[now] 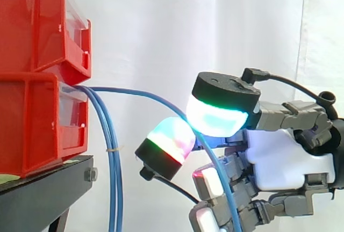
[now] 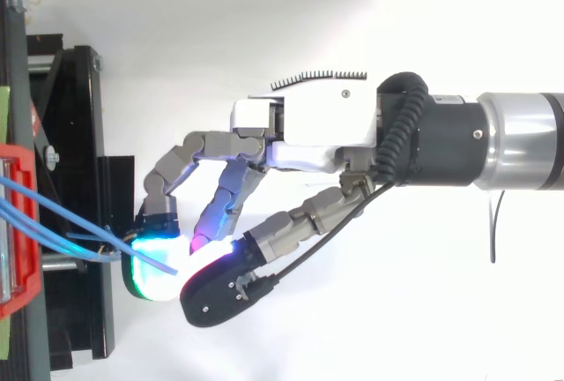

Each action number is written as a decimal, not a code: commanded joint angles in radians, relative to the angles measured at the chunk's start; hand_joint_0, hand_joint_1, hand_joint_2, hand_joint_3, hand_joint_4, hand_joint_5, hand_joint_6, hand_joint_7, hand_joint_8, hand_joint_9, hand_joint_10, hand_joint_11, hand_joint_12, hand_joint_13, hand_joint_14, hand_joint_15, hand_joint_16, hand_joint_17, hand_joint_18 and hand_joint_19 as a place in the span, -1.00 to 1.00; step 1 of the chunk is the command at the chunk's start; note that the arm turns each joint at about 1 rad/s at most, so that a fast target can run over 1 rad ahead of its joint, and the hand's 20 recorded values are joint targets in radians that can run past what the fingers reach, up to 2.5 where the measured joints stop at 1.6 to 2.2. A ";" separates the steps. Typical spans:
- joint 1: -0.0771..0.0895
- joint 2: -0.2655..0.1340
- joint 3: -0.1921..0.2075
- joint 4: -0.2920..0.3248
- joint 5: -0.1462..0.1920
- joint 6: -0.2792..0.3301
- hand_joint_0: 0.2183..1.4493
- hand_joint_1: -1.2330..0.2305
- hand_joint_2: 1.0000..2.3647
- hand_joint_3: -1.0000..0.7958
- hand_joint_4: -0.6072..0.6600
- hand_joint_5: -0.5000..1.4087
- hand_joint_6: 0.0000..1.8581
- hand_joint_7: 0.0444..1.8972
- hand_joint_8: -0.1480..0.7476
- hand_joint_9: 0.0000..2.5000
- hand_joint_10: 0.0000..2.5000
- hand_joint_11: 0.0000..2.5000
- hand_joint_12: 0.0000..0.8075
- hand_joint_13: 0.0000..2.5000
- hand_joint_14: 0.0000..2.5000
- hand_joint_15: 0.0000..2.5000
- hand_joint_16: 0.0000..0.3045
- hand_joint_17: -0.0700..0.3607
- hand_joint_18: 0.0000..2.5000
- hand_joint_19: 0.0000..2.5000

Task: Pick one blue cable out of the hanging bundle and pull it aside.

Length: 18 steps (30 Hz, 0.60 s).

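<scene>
A bundle of blue cables [image 1: 114, 178] comes out between the two stacked red bins [image 1: 32, 33] and hangs straight down in front of the black stand [image 1: 43, 189]. One blue cable [image 1: 145, 96] leaves the bundle and arcs to the right, away from the rest. It runs between two glowing fingertips [image 1: 215, 116] and then drops past the curled fingers. My hand [image 1: 279, 162] reaches in from the right and pinches this cable. From above, the hand [image 2: 317, 125] is curled, with its pads closed on the blue cable [image 2: 88, 225].
The red bins [image 2: 18, 293] and the black stand [image 2: 79, 134] fill the left edge. A white curtain hangs behind. Open space lies to the right of the bins, around the hand.
</scene>
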<state>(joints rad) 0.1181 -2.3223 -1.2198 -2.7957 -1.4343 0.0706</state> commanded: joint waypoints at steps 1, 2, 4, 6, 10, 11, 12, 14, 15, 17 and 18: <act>0.000 0.000 0.000 0.001 0.000 0.000 -0.43 -0.42 -1.00 0.12 -0.15 -0.56 -0.02 -0.04 -0.05 -0.07 -0.99 -0.56 -0.02 -0.24 -0.98 -0.55 -0.63 -0.08 -0.31 -0.58; 0.000 0.001 -0.001 0.001 0.000 0.000 -0.43 -0.42 -1.00 0.12 -0.15 -0.56 -0.02 -0.04 -0.05 -0.07 -0.99 -0.56 -0.02 -0.24 -0.99 -0.55 -0.63 -0.08 -0.31 -0.58; 0.000 0.001 0.000 -0.001 0.000 0.000 -0.43 -0.42 -1.00 0.12 -0.16 -0.56 -0.02 -0.04 -0.05 -0.06 -0.99 -0.56 -0.02 -0.24 -0.99 -0.55 -0.63 -0.08 -0.31 -0.57; 0.000 0.000 0.000 -0.001 0.000 0.000 -0.43 -0.42 -1.00 0.12 -0.15 -0.56 -0.02 -0.04 -0.04 -0.06 -0.99 -0.56 -0.01 -0.24 -0.99 -0.55 -0.63 -0.08 -0.31 -0.57; 0.000 0.001 -0.001 -0.001 0.000 0.000 -0.43 -0.42 -0.99 0.11 -0.15 -0.56 -0.02 -0.04 -0.04 -0.05 -0.99 -0.56 -0.02 -0.23 -0.99 -0.55 -0.63 -0.08 -0.30 -0.58; 0.000 0.000 0.000 -0.001 0.000 0.000 -0.43 -0.42 -1.00 0.11 -0.15 -0.56 -0.02 -0.05 -0.04 -0.05 -0.99 -0.55 -0.02 -0.23 -0.99 -0.55 -0.63 -0.08 -0.30 -0.58; 0.000 0.001 0.000 -0.001 0.000 0.000 -0.43 -0.42 -1.00 0.11 -0.15 -0.56 -0.02 -0.05 -0.05 -0.05 -0.99 -0.56 -0.02 -0.23 -0.99 -0.54 -0.63 -0.09 -0.31 -0.58; 0.000 0.001 -0.001 -0.001 0.000 0.000 -0.43 -0.42 -1.00 0.11 -0.16 -0.56 -0.02 -0.04 -0.05 -0.05 -0.99 -0.56 -0.02 -0.23 -0.99 -0.55 -0.63 -0.09 -0.32 -0.58; 0.000 0.001 -0.001 -0.001 0.000 0.000 -0.43 -0.42 -1.00 0.11 -0.16 -0.56 -0.02 -0.05 -0.05 -0.06 -0.99 -0.56 -0.02 -0.24 -0.99 -0.54 -0.63 -0.09 -0.32 -0.58; 0.000 0.000 0.000 -0.001 0.000 0.000 -0.43 -0.42 -1.00 0.11 -0.15 -0.56 -0.02 -0.05 -0.05 -0.06 -0.99 -0.56 -0.02 -0.24 -0.99 -0.54 -0.63 -0.09 -0.32 -0.58; 0.000 0.000 0.000 -0.001 0.000 0.000 -0.43 -0.42 -0.99 0.11 -0.16 -0.56 -0.02 -0.05 -0.04 -0.06 -0.99 -0.55 -0.02 -0.24 -0.99 -0.54 -0.63 -0.09 -0.32 -0.58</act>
<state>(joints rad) 0.1181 -2.3218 -1.2199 -2.7964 -1.4343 0.0706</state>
